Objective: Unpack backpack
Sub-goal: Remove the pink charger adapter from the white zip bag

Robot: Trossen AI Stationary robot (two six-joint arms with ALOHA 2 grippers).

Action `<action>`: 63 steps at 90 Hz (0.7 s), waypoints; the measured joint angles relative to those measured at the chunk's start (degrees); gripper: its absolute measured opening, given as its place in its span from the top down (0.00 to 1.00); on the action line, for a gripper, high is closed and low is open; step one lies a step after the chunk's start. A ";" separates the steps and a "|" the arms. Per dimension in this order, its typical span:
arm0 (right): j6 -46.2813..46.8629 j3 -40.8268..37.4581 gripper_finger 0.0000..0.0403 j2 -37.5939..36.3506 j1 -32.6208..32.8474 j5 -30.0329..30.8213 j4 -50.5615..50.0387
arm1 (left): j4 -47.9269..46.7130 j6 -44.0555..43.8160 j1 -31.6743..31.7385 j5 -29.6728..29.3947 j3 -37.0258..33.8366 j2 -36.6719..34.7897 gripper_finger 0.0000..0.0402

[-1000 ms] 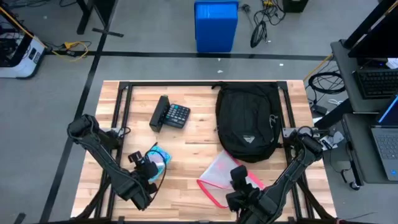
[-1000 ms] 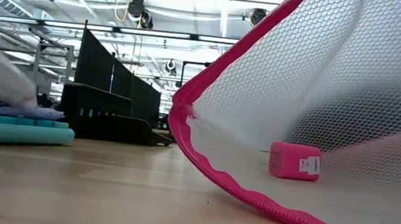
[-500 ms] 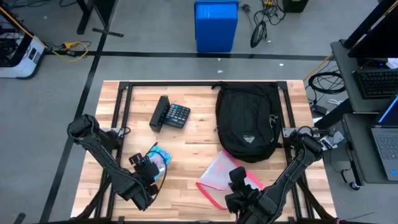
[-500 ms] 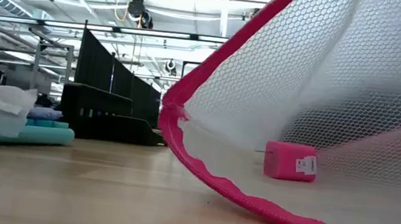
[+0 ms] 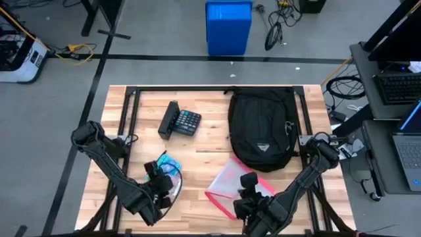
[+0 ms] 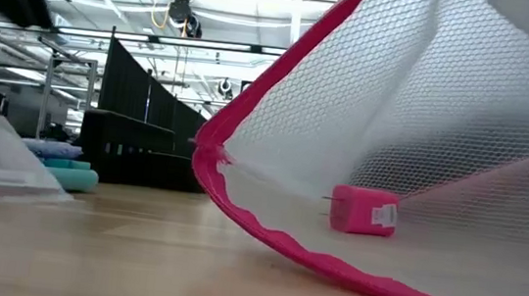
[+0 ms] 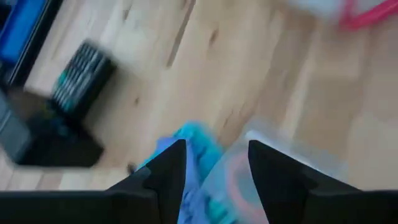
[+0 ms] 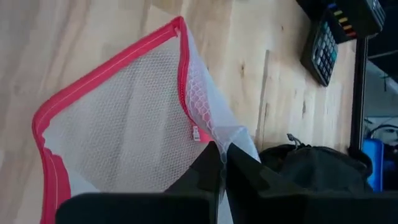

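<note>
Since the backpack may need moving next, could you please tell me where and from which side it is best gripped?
Probably by the small loop at the top end of the backpack, on the table's far side, coming straight down from above. The bag lies flat, logo patch up, so its broad rounded front offers little to pinch. The right gripper is nearer, but its jaws are shut on the pink mesh pouch.

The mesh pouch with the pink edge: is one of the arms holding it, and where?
Yes. The right gripper is shut on the mesh pouch, pinching the white netting at one corner, by its pink zipper edge. The left gripper is open, holding nothing.
</note>
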 joint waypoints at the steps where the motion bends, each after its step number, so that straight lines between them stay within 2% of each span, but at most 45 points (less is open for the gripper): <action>1: 0.02 0.00 1.00 0.00 -0.14 0.00 0.00 | 0.85 0.82 0.00 -0.26 0.07 0.00 0.61; 19: 1.89 0.00 1.00 0.00 -1.33 0.04 -0.09 | 15.71 16.14 0.31 -0.96 0.23 0.00 0.63; 38: 2.60 0.00 1.00 0.00 -1.33 0.04 -0.28 | 27.36 25.10 1.80 -0.95 0.19 0.00 0.63; 49: 3.37 0.00 1.00 0.01 -1.36 1.44 -0.26 | 38.80 29.89 4.87 -0.84 -2.01 0.00 0.63; 63: 4.41 0.00 1.00 0.02 -1.46 4.69 -0.53 | 50.01 36.58 8.70 6.04 -3.23 2.49 0.63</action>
